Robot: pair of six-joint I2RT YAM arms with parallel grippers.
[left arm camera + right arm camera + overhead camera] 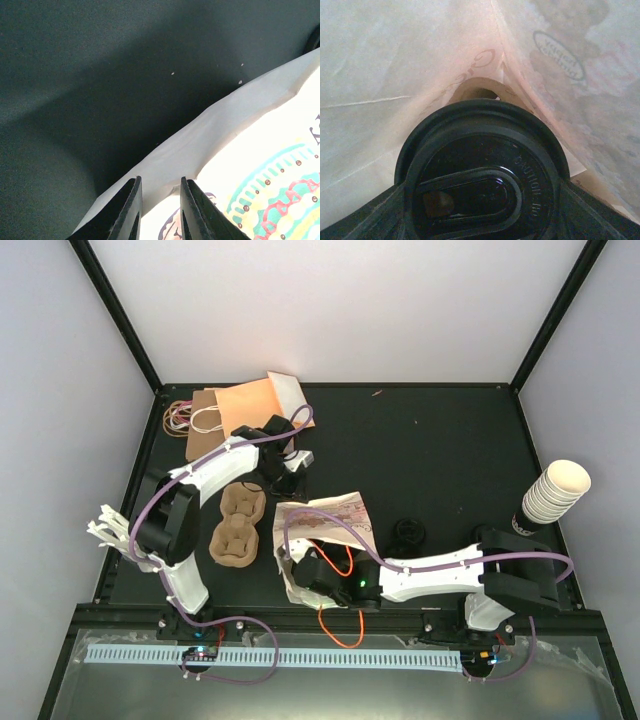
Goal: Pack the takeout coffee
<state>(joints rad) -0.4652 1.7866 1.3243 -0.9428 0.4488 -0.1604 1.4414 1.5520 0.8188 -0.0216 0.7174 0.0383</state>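
Observation:
The takeout coffee shows only in the right wrist view, as its black plastic lid [480,165] filling the lower frame; the cup's body is hidden under it. My right gripper [482,200] is shut on it, with a finger at each side of the lid, inside a white printed paper bag [395,75]. From above, my right gripper [310,575] reaches into the bag [335,520] from its near end. My left gripper [285,480] sits at the bag's far edge. Its narrowly parted fingers [132,205] hold nothing.
A pulp cup carrier [237,530] lies left of the bag. Brown and orange paper bags [235,410] lie at the back left. A tall stack of cream cups [555,490] stands at the right edge, with black lids [408,533] nearer the middle.

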